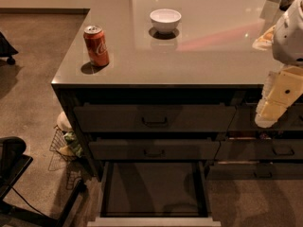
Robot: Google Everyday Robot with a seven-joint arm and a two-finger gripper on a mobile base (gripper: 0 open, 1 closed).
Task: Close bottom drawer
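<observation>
The bottom drawer [154, 189] is pulled out wide from the dark cabinet, at the bottom middle of the camera view. Its flat dark interior looks empty and its pale front rim [154, 221] lies along the lower edge of the view. Two similar wide drawer fronts [154, 118] are shut above it. My gripper [273, 109] hangs at the right edge, cream-coloured, below the white arm, level with the top drawers of the right-hand stack. It is well above and to the right of the open drawer, touching nothing.
A red soda can [96, 45] and a white bowl [165, 20] stand on the grey countertop [189, 60]. A wire basket [64, 148] with items sits on the floor left of the cabinet. A black chair base [14, 174] is at the lower left.
</observation>
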